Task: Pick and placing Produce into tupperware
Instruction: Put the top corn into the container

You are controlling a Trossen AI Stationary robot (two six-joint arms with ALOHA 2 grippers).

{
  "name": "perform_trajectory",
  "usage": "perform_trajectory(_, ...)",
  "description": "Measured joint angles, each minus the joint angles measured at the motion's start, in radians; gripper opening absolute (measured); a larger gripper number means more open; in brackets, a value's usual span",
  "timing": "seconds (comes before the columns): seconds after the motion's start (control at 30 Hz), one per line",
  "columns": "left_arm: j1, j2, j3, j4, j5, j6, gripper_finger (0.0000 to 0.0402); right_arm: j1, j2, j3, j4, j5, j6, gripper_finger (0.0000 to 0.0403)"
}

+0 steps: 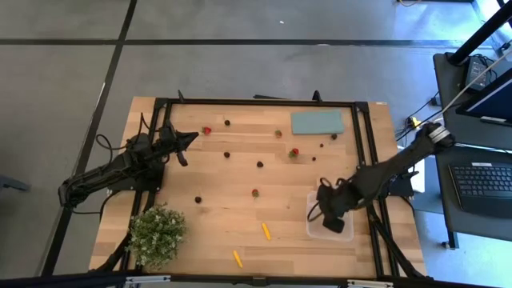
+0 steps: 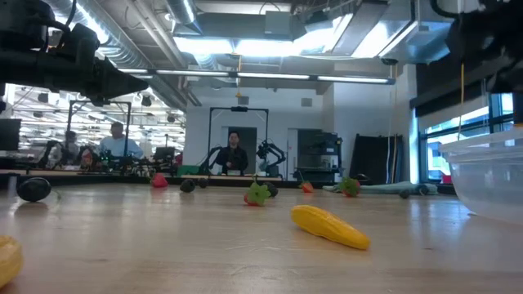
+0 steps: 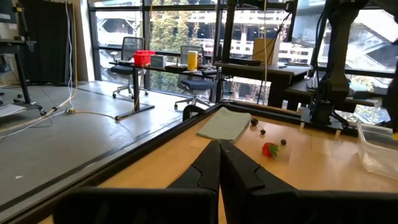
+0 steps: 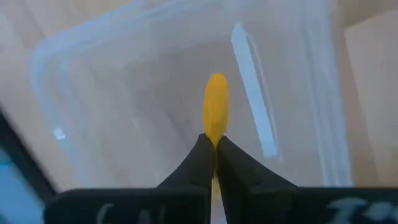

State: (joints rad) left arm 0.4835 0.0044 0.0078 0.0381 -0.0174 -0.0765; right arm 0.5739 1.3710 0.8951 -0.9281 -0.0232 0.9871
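Right tool [image 4: 214, 146] — lower right of the high view, reaching down over the tupperware [image 1: 314, 228] — pinches an orange carrot stick [image 4: 216, 106]; left tool [image 1: 186, 141], upper left, is closed and empty.

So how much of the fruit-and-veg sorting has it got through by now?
Barely started. The right gripper has its jaws shut on an orange carrot stick right over the clear tupperware, where I can see nothing else yet. Two more sticks, red berries and dark round pieces lie scattered on the table. The left gripper waits shut near the far left.
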Motion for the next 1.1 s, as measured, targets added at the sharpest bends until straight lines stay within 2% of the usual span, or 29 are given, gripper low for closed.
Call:
perform_trajectory(0.23,0.000,0.000,0.000,0.000,0.000,-0.001,0.0000,0.026,0.151,0.000,0.096,0.016,0.000,0.0019)
perform_trajectory(0.47,0.000,0.000,0.000,0.000,0.000,0.000,0.0000,0.031,0.232,0.000,0.107,0.015,0.003,0.0024)
perform_trajectory(0.87,0.000,0.000,0.000,0.000,0.000,0.000,0.0000,0.031,0.258,0.000,0.108,0.011,0.031,0.0057)
perform_trajectory(1.1,0.000,0.000,0.000,0.000,0.000,0.000,0.0000,0.031,0.257,0.000,0.107,0.001,0.053,0.0106)
